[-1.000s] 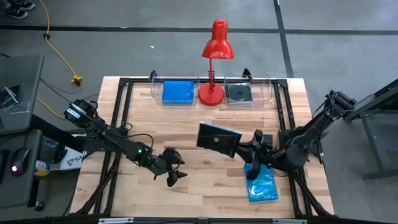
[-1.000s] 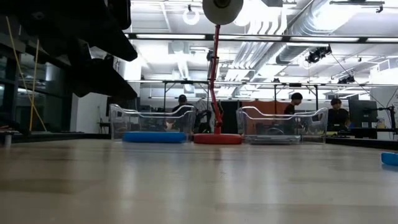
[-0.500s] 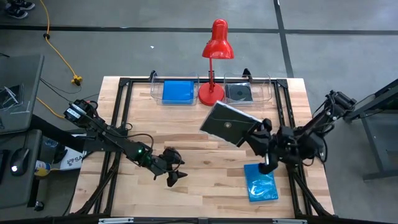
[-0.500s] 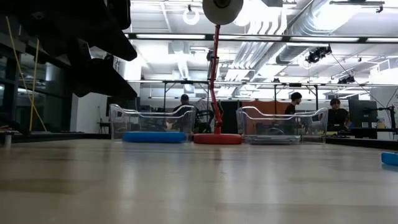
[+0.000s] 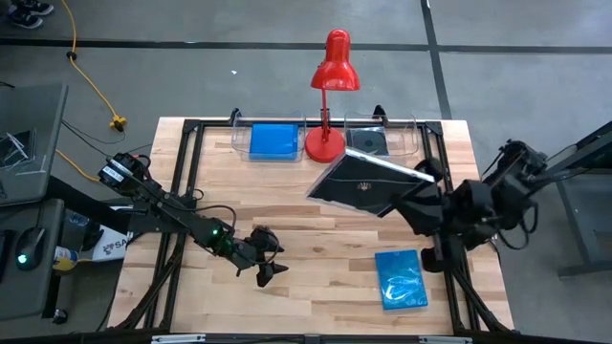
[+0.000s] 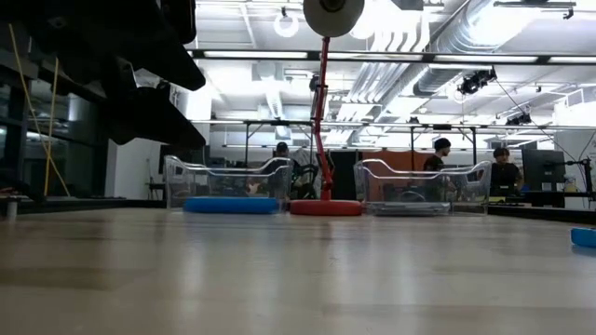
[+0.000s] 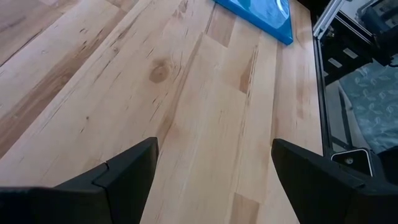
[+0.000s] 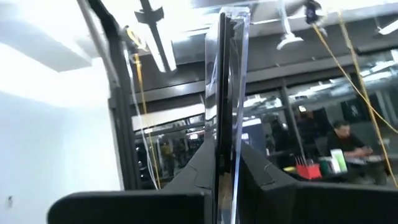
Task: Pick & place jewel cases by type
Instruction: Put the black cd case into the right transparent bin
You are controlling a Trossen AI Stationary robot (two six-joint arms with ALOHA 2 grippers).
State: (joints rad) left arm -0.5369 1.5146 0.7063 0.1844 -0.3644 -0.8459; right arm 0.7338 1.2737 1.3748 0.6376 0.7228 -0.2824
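Note:
My right gripper [image 5: 417, 198] is raised above the table's right half, shut on a black jewel case [image 5: 363, 182]. In the right wrist view that case [image 8: 222, 74] shows edge-on. A blue patterned jewel case [image 5: 402, 279] lies flat on the table near the front right; it also shows in the left wrist view [image 7: 260, 12]. A plain blue case [image 5: 274, 140] lies in the far left clear tray, and a dark case [image 5: 368, 142] in the far right tray. My left gripper [image 5: 270, 263] stands open, low over the table's near middle, with nothing between its fingers. My right gripper pinches the black case between its two fingers at the case's right-hand edge [image 8: 222, 142]. The fingers come from the table's right side, slanting upward. The case is lifted clear of the table, tilted, and juts out from the fingers toward the left.
A red desk lamp [image 5: 328, 96] stands between the two clear trays [image 5: 241, 143] [image 5: 409, 143] at the far edge. A black frame [image 5: 186, 182] runs along the table's sides. Bare wood lies between the two arms. People sit in the room beyond [image 6: 443, 154].
My right gripper has risen well above the table and turned from pointing roughly sideways to pointing slightly up. The black case has gone up with it, toward the far edge, and now stands tilted. The blue patterned case beneath has come fully into view.

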